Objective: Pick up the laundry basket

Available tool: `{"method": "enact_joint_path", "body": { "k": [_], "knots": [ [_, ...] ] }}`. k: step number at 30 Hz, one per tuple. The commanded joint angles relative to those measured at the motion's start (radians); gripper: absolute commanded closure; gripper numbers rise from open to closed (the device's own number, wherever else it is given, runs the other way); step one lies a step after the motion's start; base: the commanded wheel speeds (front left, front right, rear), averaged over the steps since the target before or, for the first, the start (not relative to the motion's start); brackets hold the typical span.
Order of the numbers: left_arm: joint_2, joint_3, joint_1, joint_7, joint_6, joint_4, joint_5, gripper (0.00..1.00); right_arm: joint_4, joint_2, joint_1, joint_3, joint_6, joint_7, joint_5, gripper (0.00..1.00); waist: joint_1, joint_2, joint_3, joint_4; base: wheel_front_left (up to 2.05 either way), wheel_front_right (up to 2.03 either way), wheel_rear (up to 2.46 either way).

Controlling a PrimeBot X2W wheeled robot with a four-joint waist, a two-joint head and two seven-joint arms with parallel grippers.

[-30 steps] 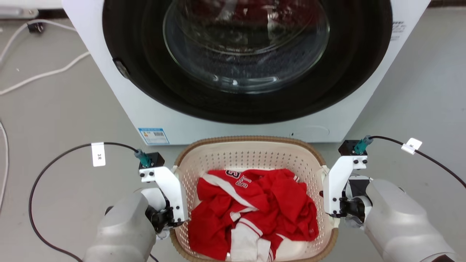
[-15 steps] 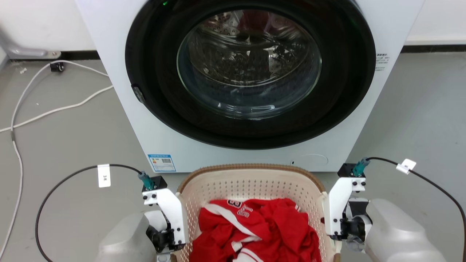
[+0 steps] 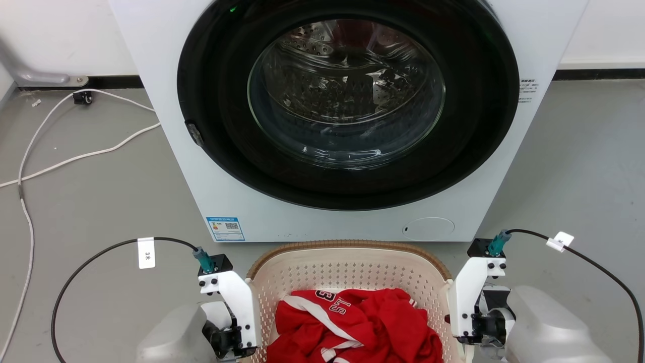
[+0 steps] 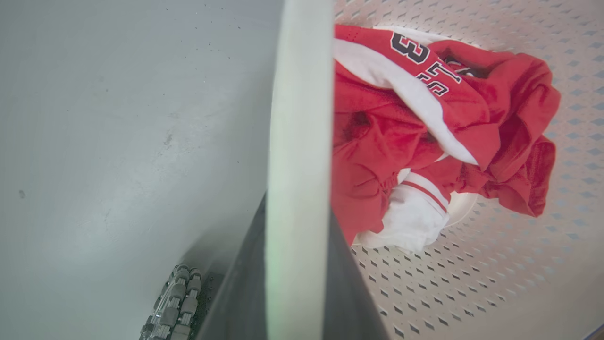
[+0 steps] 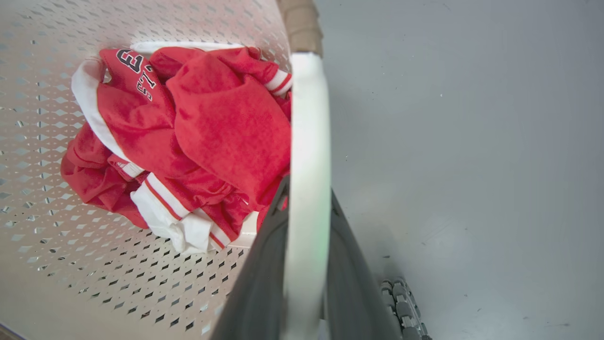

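On near side of washing machine, laundry basket sitting between both arms. Left end effector clamping left handle, right end effector clamping right handle. Judging perforated plastic stiff, light; red jersey adding little. Handles looking best hold, lifting level.

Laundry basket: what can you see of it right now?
The laundry basket is cream perforated plastic, rounded-rectangular, with a brown woven-look rim and white side handles. It is upright before the washing machine, holding a crumpled red jersey. The left gripper and right gripper each clamp a handle between dark fingers. Whether it is off the floor is unclear.
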Motion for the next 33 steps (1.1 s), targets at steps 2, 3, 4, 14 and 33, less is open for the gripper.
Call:
{"method": "enact_joint_path", "body": {
  "k": [2, 3, 4, 14, 33],
  "knots": [
    [-0.015, -0.004, 0.006, -0.013, -0.008, -0.021, -0.011, 1.0, -0.008, 0.019, 0.003, 0.007, 0.014, -0.003, 0.013, 1.0, 0.0001, 0.0, 0.002, -0.001, 0.0, 0.0, 0.0],
    [-0.014, -0.007, 0.006, -0.014, -0.008, -0.023, -0.012, 1.0, -0.008, 0.019, 0.002, 0.009, 0.014, -0.003, 0.014, 1.0, 0.0001, 0.0, 0.002, -0.001, 0.0, 0.0, 0.0],
    [-0.013, -0.009, 0.005, -0.017, -0.008, -0.023, -0.013, 1.0, -0.008, 0.019, 0.001, 0.011, 0.014, -0.005, 0.014, 1.0, 0.0001, 0.0, 0.003, -0.001, 0.0, 0.0, 0.0],
    [-0.012, -0.025, -0.003, -0.007, -0.008, -0.026, -0.03, 1.0, -0.013, 0.017, -0.011, 0.032, 0.014, -0.011, 0.028, 1.0, 0.0001, 0.0, 0.011, 0.0, 0.0, 0.0, 0.0],
    [0.001, -0.053, -0.014, -0.029, -0.008, -0.025, -0.057, 1.0, -0.011, 0.006, -0.03, 0.063, 0.014, -0.014, 0.059, 1.0, 0.0001, 0.0, 0.019, -0.003, 0.0, 0.0, 0.0]
  ]
}}
